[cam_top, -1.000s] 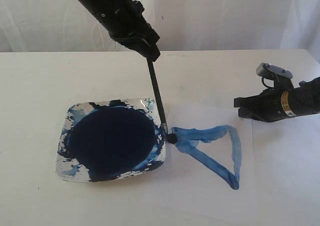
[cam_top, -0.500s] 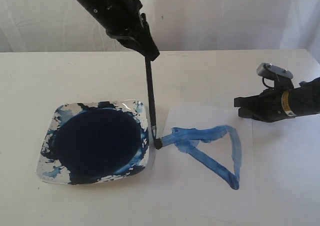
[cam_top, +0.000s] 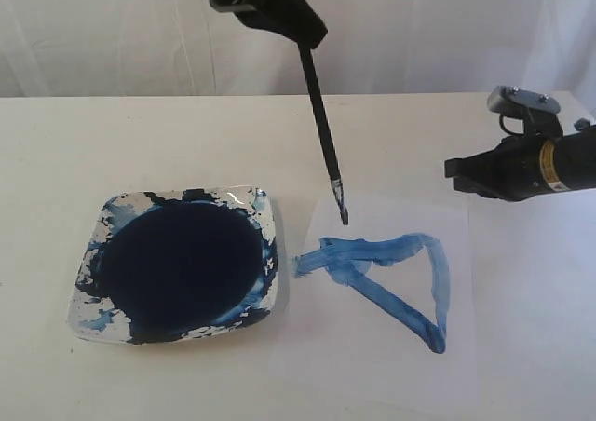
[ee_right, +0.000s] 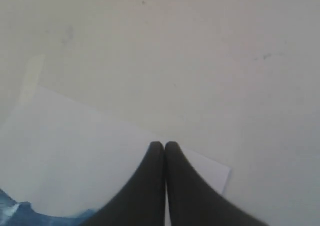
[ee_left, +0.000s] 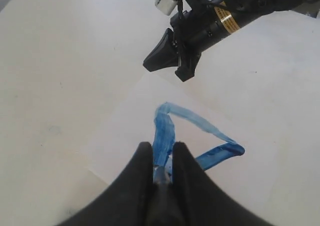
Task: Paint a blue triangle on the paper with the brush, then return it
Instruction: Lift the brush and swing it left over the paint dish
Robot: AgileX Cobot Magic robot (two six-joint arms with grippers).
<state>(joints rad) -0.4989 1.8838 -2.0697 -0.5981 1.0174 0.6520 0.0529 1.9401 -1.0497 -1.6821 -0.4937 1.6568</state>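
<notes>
The left pincer (cam_top: 305, 37), cut off above, clamps the brush (cam_top: 322, 132); under it lies the paper (cam_top: 391, 346) on a white table (cam_top: 93, 142), curtain (cam_top: 447, 30) behind.

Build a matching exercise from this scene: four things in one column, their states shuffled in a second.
1. brush
2. blue triangle
3. dish
4. right gripper

A. shut, empty
B. holds dark navy paint
C. held in the air by the left gripper
D. painted on the paper

Pairs: 1-C, 2-D, 3-B, 4-A
</notes>
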